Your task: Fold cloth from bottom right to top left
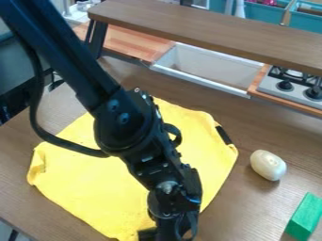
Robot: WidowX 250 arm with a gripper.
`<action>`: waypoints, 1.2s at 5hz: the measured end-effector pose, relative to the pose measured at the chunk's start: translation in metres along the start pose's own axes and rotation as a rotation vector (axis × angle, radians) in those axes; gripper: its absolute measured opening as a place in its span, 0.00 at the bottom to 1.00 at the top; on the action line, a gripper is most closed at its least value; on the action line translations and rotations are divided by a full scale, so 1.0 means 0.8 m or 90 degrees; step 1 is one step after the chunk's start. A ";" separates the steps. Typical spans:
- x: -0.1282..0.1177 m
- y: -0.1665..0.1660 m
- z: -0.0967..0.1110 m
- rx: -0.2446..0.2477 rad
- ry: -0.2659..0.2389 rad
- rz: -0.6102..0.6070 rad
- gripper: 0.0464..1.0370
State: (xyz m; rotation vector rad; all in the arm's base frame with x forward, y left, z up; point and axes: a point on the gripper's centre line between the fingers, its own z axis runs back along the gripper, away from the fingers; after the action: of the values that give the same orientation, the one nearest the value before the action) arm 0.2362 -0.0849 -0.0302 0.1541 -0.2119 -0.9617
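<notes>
Cloth (94, 183) wrinkled, blunt-cornered, on wood-grain table (236, 216); pincer (168, 230) at near edge.

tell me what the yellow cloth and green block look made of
The yellow cloth is probably matte fabric, maybe microfibre: its left edge curls in soft folds. The green block could be smooth painted wood or plastic, with flat faces and straight edges.
</notes>
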 end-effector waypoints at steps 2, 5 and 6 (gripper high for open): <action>-0.012 0.006 0.012 -0.035 0.005 0.006 0.02; -0.025 0.113 0.097 -0.017 0.053 0.038 0.01; -0.036 0.157 0.094 -0.020 0.110 0.051 0.01</action>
State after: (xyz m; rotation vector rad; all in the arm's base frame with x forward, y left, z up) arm 0.3016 0.0071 0.0674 0.1972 -0.0436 -0.8667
